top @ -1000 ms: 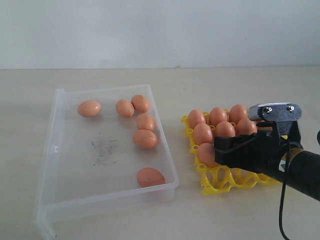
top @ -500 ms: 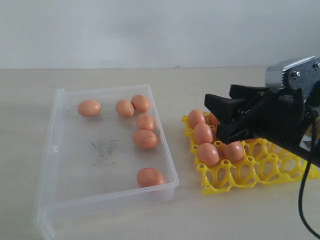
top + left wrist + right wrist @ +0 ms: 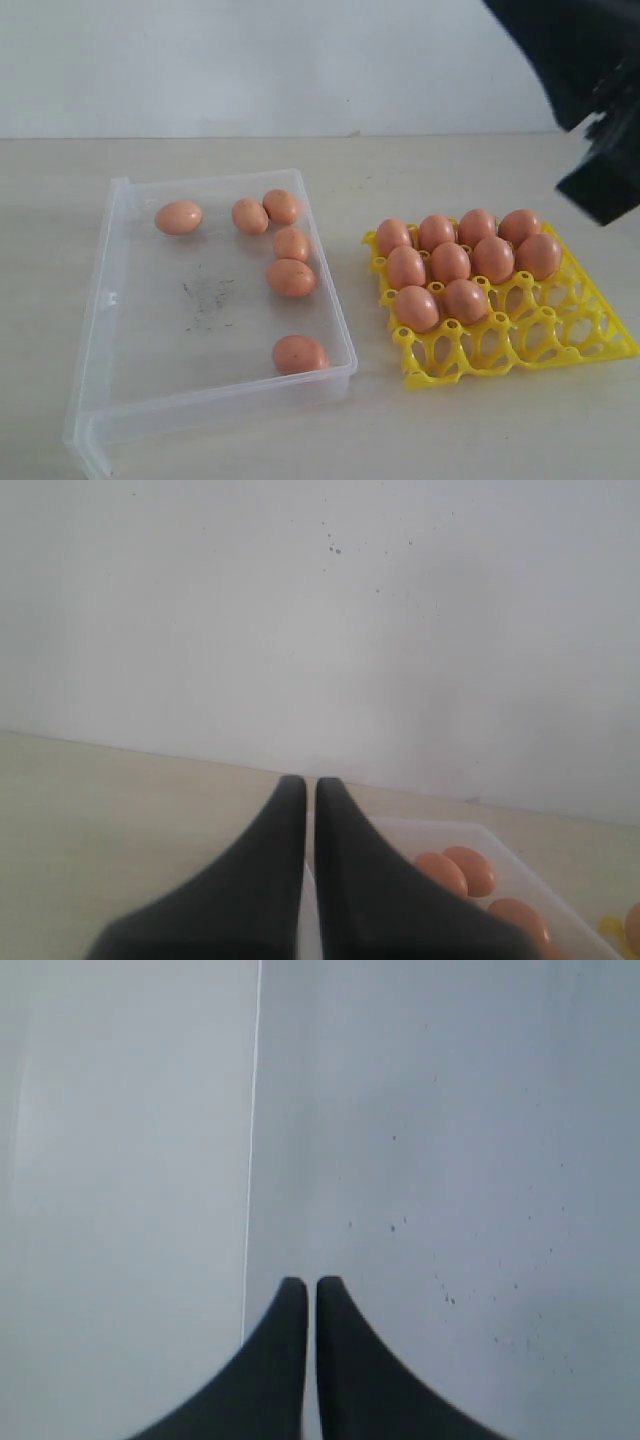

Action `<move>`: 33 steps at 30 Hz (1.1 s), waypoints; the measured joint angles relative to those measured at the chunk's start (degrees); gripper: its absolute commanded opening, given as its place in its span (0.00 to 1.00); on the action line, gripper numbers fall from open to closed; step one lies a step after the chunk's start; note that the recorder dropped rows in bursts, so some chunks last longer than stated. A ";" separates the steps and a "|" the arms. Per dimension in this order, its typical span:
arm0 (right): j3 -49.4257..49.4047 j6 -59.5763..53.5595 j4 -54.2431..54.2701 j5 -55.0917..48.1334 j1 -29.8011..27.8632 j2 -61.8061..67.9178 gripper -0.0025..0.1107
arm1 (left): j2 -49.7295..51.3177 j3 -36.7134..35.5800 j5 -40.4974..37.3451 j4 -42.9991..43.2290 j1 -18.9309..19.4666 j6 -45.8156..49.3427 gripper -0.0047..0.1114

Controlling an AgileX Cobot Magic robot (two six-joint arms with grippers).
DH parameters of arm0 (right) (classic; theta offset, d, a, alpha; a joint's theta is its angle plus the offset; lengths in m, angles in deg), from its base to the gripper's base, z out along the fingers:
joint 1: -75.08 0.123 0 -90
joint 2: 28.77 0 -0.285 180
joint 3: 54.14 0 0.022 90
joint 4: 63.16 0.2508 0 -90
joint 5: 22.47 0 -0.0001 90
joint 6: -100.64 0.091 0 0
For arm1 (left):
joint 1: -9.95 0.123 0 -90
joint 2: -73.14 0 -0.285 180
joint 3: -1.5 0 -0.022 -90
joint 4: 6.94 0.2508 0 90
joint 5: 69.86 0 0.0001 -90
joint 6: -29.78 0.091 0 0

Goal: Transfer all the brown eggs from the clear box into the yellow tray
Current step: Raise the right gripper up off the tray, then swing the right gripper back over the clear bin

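Observation:
Several brown eggs (image 3: 291,277) lie in the clear box (image 3: 108,300) on the left, most along its right side and one (image 3: 300,354) near its front corner. The yellow tray (image 3: 520,345) on the right holds several brown eggs (image 3: 449,262) in its back rows and left cups. My right arm (image 3: 590,80) hangs blurred high above the tray's far right. The right gripper (image 3: 302,1282) is shut and empty, facing the wall. My left gripper (image 3: 301,780) is also shut and empty, well above the table beside the clear box (image 3: 440,828); eggs (image 3: 455,872) show past it.
The pale table (image 3: 450,440) runs to a white wall (image 3: 300,60) at the back. The tray's front row of cups (image 3: 500,355) stands without eggs. Dark scuffs (image 3: 205,295) mark the box floor.
The right gripper let go of an egg in the tray's third row, rose up and away to the upper right, and shut. The eggs in the box have not moved.

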 measured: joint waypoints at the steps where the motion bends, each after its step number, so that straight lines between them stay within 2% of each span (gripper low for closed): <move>1: 0.00 1.72 0.70 0.00 0.00 -1.17 0.02 | 0.00 0.00 0.00 0.00 0.00 0.00 0.07; 14: 0.00 10.03 1.08 0.24 0.00 -3.90 0.02 | 0.00 0.00 0.00 0.00 0.00 0.00 0.07; 26: 0.00 26.24 -0.54 0.24 0.00 -3.90 0.02 | 0.00 0.00 0.00 0.00 0.00 0.00 0.07; 28: 0.74 27.82 -3.85 0.10 0.00 -3.90 0.02 | 0.00 0.00 0.00 0.00 0.00 0.00 0.07; 30: 4.20 29.43 -12.88 -0.96 0.00 -3.90 0.02 | 0.00 0.00 0.00 0.00 0.00 0.00 0.07; 33: 11.02 35.06 -31.06 -8.97 1.60 -3.48 0.02 | 0.00 0.00 0.00 0.00 0.00 0.00 0.07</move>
